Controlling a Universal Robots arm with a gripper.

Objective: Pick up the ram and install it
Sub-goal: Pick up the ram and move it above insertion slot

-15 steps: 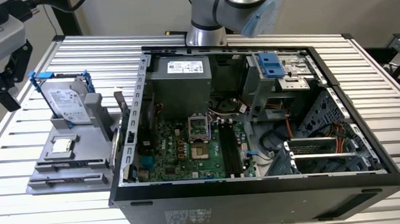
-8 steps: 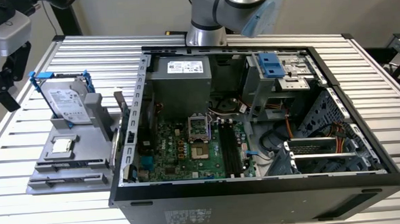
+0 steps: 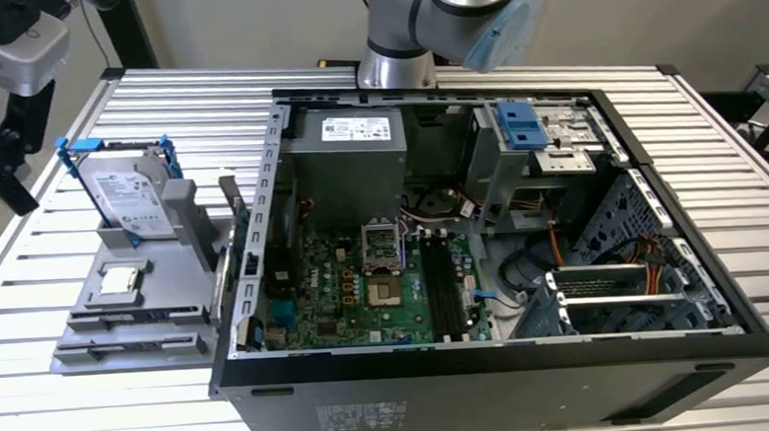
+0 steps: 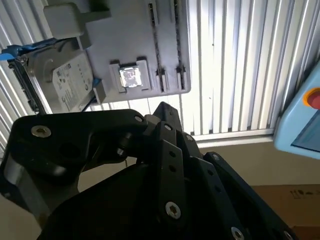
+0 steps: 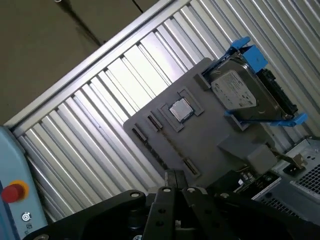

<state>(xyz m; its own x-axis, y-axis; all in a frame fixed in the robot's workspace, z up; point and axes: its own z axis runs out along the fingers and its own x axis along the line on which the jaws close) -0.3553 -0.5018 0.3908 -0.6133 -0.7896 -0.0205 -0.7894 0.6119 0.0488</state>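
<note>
The ram point(image 3: 234, 200) stands on edge in the grey holder point(image 3: 140, 307), in the long slots at the holder's front. In the first wrist view the ram point(image 5: 283, 154) is a thin stick past the small chip from the hard drive. My gripper point(image 5: 175, 176) hangs high above the holder. Its black fingers point(image 5: 169, 186) are pressed together with nothing between them. One fingertip point(image 4: 163, 108) shows edge-on in the second wrist view. The long black motherboard slots point(image 3: 442, 290) lie inside the case.
A silver hard drive point(image 3: 128, 197) in a blue frame leans in the holder, and a small square chip point(image 3: 119, 281) sits in front of it. The arm point(image 3: 399, 37) rises behind the case. A pendant with a red button point(image 5: 14, 192) lies beyond the slatted table point(image 3: 92, 409).
</note>
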